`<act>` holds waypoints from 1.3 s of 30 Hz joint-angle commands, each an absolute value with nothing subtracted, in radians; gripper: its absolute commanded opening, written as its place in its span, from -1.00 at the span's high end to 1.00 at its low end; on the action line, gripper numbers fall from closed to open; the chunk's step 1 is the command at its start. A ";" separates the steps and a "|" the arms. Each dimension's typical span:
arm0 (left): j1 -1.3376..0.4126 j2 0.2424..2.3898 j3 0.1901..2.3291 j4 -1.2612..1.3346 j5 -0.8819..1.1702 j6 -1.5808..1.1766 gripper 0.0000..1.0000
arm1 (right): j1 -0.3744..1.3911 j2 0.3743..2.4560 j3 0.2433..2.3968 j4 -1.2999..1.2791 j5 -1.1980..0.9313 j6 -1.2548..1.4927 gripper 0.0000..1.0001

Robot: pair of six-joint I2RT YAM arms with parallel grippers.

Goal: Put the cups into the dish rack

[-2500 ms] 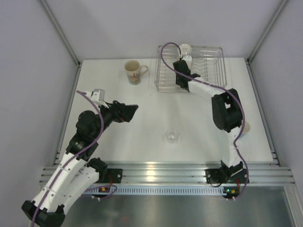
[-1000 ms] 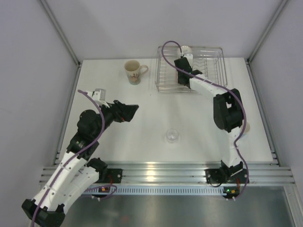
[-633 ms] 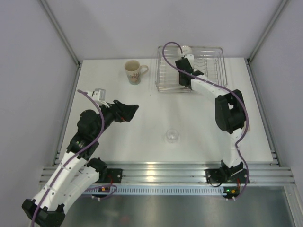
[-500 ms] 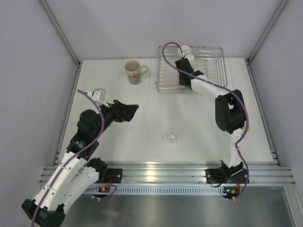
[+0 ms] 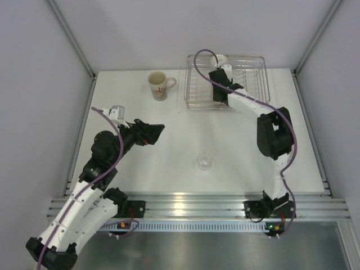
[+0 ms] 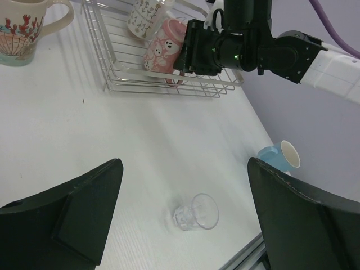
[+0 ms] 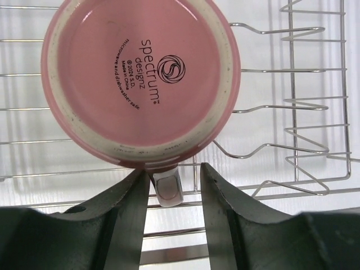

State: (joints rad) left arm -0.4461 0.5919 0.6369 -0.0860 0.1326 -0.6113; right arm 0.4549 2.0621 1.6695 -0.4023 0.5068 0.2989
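Note:
A pink mug [image 7: 140, 73] sits bottom-up in the silver wire dish rack [image 7: 292, 112]. My right gripper [image 7: 175, 172] is open, its fingers either side of the mug's handle, the left finger touching it. In the left wrist view the pink mug [image 6: 163, 48] leans beside a white patterned cup [image 6: 143, 14] in the rack [image 6: 112, 62]. A cream floral mug [image 5: 158, 85] stands left of the rack [image 5: 253, 84]. A small clear glass [image 5: 204, 161] stands upright mid-table. A light blue cup [image 6: 275, 156] lies at the right. My left gripper [image 6: 184, 169] is open and empty left of the glass [image 6: 197, 212].
The right arm [image 5: 273, 132] stretches from the near edge over the table to the rack at the back. Grey walls and metal frame posts close in the table on three sides. An aluminium rail [image 5: 185, 205] runs along the near edge.
My right gripper has pushed a little farther back and right over the rack, with the pink mug set down in it. The left arm has not moved.

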 commanded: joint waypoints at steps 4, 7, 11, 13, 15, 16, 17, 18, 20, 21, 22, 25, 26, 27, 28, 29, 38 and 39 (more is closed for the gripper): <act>-0.448 0.636 0.693 -0.106 0.087 -0.601 -0.95 | 0.449 1.925 1.741 -0.477 0.415 0.290 0.11; -0.448 0.661 0.710 -0.129 0.084 -0.589 -0.94 | 0.446 1.889 1.740 -0.520 0.368 0.281 0.08; -0.449 0.670 0.716 -0.135 0.086 -0.583 -0.94 | 0.433 1.797 1.681 -0.538 0.330 0.282 0.08; -0.448 0.669 0.715 -0.138 0.084 -0.581 -0.94 | 0.416 1.720 1.635 -0.566 0.311 0.322 0.09; -0.448 0.663 0.707 -0.137 0.084 -0.581 -0.94 | 0.393 1.659 1.587 -0.589 0.305 0.415 0.10; -0.448 0.661 0.704 -0.138 0.081 -0.583 -0.94 | 0.370 1.588 1.560 -0.588 0.287 0.448 0.10; -0.448 0.661 0.701 -0.138 0.080 -0.584 -0.94 | 0.356 1.553 1.534 -0.588 0.275 0.478 0.10; -0.448 0.663 0.700 -0.137 0.080 -0.584 -0.94 | 0.342 1.517 1.479 -0.584 0.264 0.553 0.10; -0.448 0.669 0.699 -0.137 0.087 -0.586 -0.94 | 0.298 1.421 1.424 -0.587 0.255 0.641 0.10; -0.448 0.669 0.699 -0.138 0.089 -0.586 -0.94 | 0.285 1.393 1.386 -0.601 0.261 0.728 0.10; -0.448 0.670 0.699 -0.138 0.090 -0.586 -0.94 | 0.266 1.353 1.375 -0.624 0.291 0.770 0.10; -0.448 0.663 0.693 -0.138 0.097 -0.592 -0.94 | 0.238 1.300 1.376 -0.806 0.412 0.951 0.12; -0.448 0.661 0.692 -0.138 0.098 -0.595 -0.94 | 0.232 1.292 1.384 -0.921 0.452 1.004 0.13; -0.448 0.658 0.690 -0.137 0.097 -0.598 -0.94 | 0.227 1.286 1.402 -0.992 0.490 1.116 0.14; -0.448 0.657 0.681 -0.138 0.097 -0.600 -0.94 | 0.210 1.275 1.410 -1.052 0.544 1.171 0.13; -0.448 0.650 0.680 -0.138 0.097 -0.604 -0.94 | 0.196 1.272 1.416 -1.101 0.558 1.218 0.12; -0.448 0.630 0.667 -0.138 0.104 -0.606 -0.93 | -0.060 1.190 1.241 -1.191 0.518 1.382 -0.01; -0.448 0.621 0.666 -0.137 0.103 -0.607 -0.93 | -0.073 1.183 1.206 -1.177 0.515 1.373 -0.02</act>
State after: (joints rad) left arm -0.4461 0.6476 0.6708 -0.1516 0.0929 -0.6041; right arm -0.0277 1.2312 1.2530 -1.1378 0.4992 1.3144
